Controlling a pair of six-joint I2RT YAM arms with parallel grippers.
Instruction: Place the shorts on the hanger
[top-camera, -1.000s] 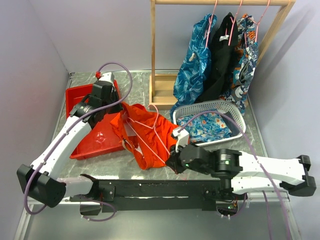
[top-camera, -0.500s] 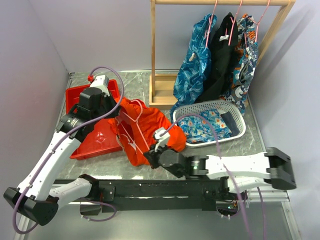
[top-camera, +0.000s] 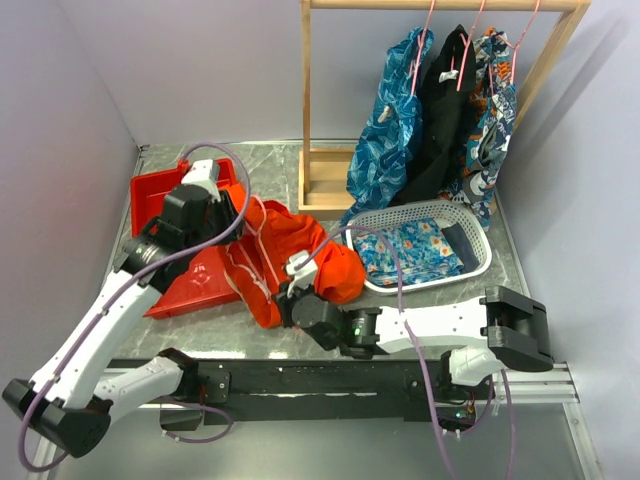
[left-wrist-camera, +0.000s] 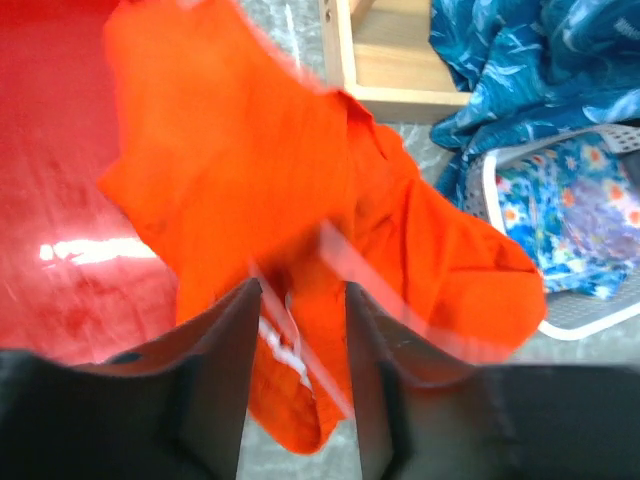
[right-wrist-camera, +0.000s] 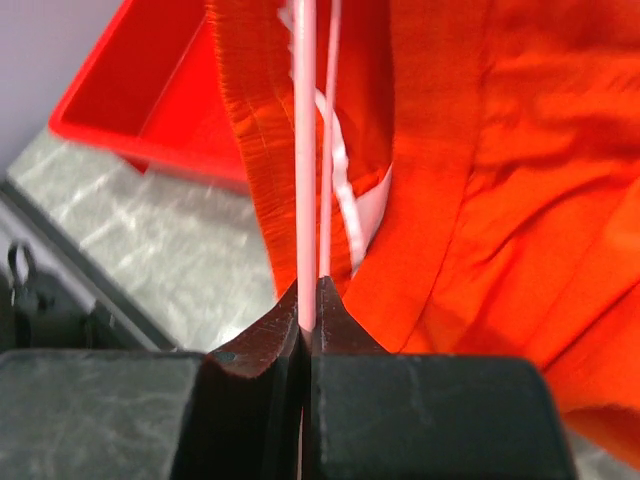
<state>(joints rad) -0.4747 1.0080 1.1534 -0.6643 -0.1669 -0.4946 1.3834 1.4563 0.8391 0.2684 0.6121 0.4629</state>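
Top view. The shorts (top-camera: 300, 245) hang crumpled from the hanger over the middle of the table (top-camera: 255, 160). Their 9 o'clock edge overlaps the rim of the red bin (top-camera: 160, 190), and their 3 o'clock edge overlaps the white basket (top-camera: 472, 216). The base of the wooden rack (top-camera: 322, 190) stands just beyond their 12 o'clock edge. The hanger (top-camera: 268, 262) extends across the shorts, its pink wire running from about 11 o'clock to 6 o'clock.

The right gripper (top-camera: 290, 305) meets the shorts at their 6 o'clock edge. In the right wrist view its jaws are clenched on the wire of the hanger, which leads straight away over the orange fabric. A cream cord (right-wrist-camera: 345, 190) lies just beside the wire.

The left gripper (top-camera: 232, 215) sits at 10 o'clock of the shorts, above the bin's rim. In the left wrist view its jaws stand released, with the fabric visible through the gap and nothing pinched.

Bare table shows in three places: a strip at 6 to 7 o'clock between the shorts and the black rail (top-camera: 320, 380), a band at 12 o'clock behind the bin, and a patch at 4 o'clock of the basket. Blue patterned garments (top-camera: 385, 130) and a black garment (top-camera: 440, 110) hang from the rack down to the basket's far rim.
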